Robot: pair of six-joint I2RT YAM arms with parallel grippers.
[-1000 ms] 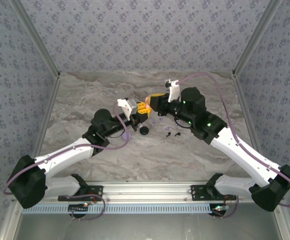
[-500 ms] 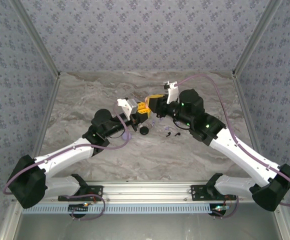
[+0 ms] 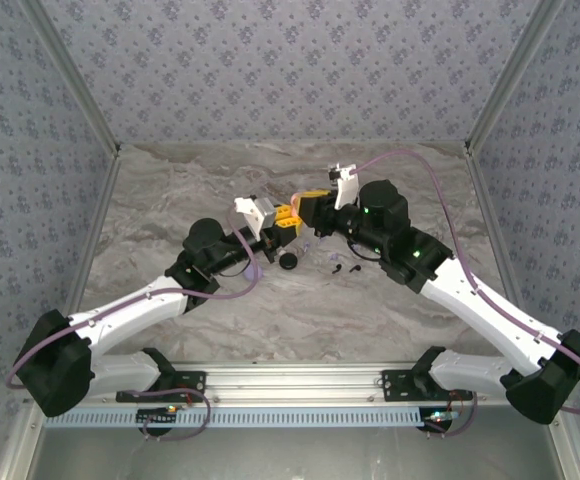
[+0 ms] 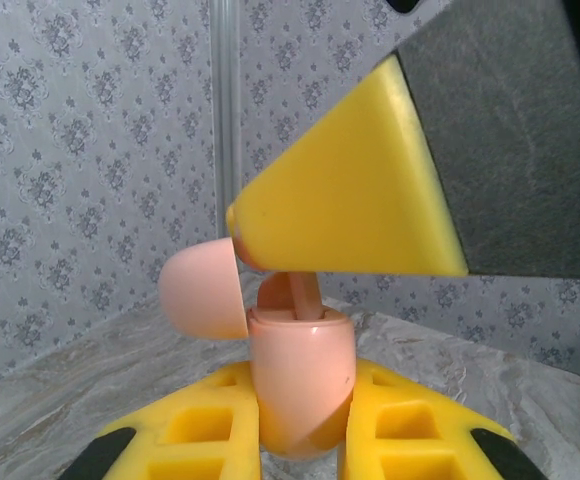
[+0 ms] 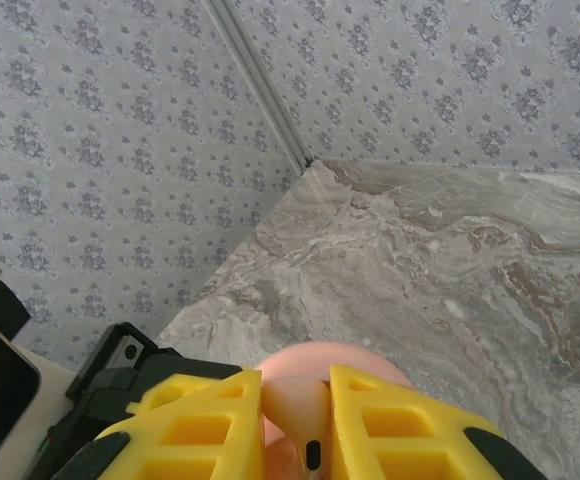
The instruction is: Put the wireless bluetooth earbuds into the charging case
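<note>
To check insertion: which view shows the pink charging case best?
Left wrist: the open pink charging case shows lid and body between the jaws. Right wrist shows a bit beneath the pink earbud. Top external: too small.

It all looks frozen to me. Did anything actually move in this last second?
Hardly. The right arm shifted slightly. The right gripper stayed shut on the pink earbud above the open pink case, which the left gripper kept holding. The left arm, black case and black earbuds did not move.
</note>
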